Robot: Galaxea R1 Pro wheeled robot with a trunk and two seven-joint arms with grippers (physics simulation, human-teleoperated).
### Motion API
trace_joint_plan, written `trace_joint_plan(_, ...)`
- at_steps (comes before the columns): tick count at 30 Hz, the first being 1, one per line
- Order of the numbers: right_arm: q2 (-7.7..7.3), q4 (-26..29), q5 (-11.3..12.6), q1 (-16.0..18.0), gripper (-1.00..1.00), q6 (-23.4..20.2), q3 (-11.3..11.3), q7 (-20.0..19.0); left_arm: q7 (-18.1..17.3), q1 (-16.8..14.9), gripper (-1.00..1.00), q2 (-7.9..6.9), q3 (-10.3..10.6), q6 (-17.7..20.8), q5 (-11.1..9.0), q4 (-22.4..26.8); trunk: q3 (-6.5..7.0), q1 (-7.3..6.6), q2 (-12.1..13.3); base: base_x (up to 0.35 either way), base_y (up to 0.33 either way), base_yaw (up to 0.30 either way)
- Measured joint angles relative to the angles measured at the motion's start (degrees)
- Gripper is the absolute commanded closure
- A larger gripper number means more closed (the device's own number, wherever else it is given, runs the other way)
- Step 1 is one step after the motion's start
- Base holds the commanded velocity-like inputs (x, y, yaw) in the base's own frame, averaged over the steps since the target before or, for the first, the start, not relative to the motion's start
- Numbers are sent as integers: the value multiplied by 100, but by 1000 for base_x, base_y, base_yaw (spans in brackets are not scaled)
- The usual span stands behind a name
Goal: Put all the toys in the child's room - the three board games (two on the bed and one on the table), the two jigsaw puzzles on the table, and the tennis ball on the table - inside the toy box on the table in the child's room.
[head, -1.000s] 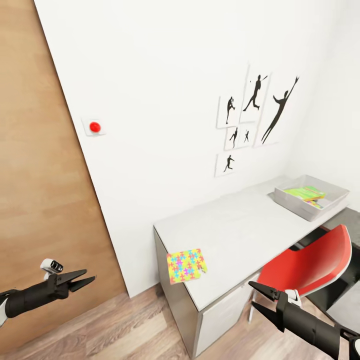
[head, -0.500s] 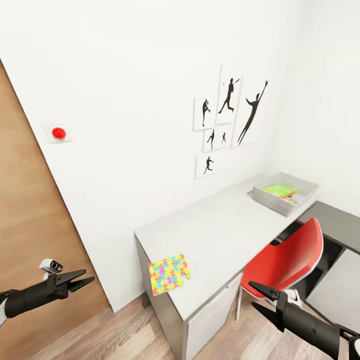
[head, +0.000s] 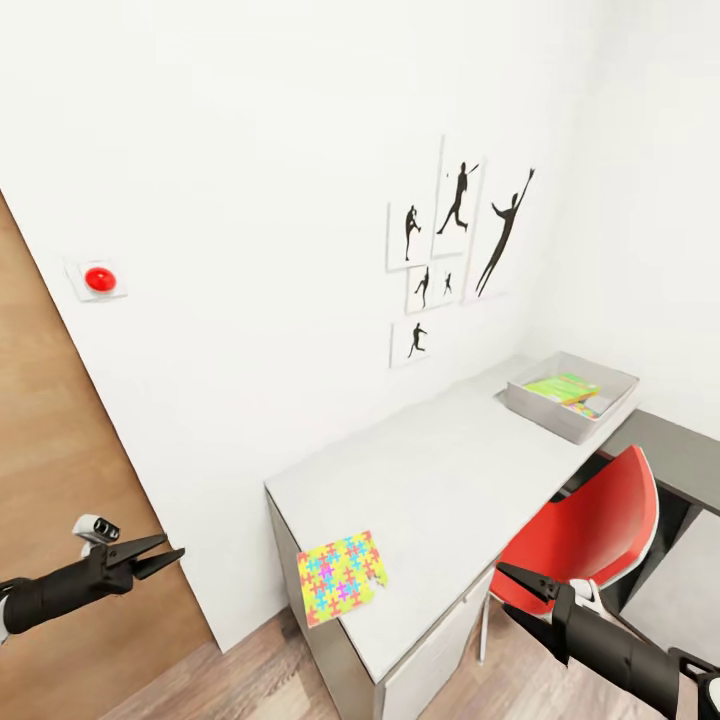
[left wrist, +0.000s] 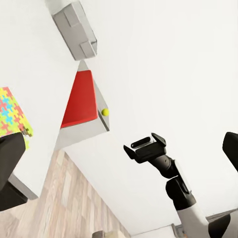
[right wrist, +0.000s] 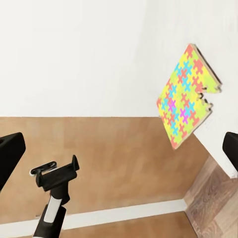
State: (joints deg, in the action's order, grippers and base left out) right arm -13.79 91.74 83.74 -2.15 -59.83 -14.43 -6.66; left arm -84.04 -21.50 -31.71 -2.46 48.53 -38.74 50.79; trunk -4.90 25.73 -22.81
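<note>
where table (head: pixel 450 470) ends, red chair (head: pixel 590 530), wooden door (head: pixel 50 480)

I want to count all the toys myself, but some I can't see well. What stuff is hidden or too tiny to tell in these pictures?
- Pale grey toy box, head view: its walls hide part of the contents; a green box shows, its lettering too small to read.
- Multicoloured jigsaw puzzle, head view: how far it overhangs the white table edge is unclear.
- Small yellow-green ball, left wrist view: tiny; what it rests on is unclear.
- Red chair, head view: hides the space under the table.
</note>
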Motion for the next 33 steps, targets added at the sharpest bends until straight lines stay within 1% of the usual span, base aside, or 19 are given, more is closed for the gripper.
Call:
trace_joint_plan(9,1,0,0,2,-100,0,4,4,-2,0,-100,0,-13,8,0,0,4,1,0,119,3,-1)
trace_joint_plan(23,2,0,0,2,-100,0,9,4,5,0,-100,0,-21,33,0,0,4,2,1,7,0,0)
trace_joint_plan(33,5,0,-2,2,-100,0,14,4,36,0,-100,28,-24,42,1,0,-176,222,-400,0,0,0)
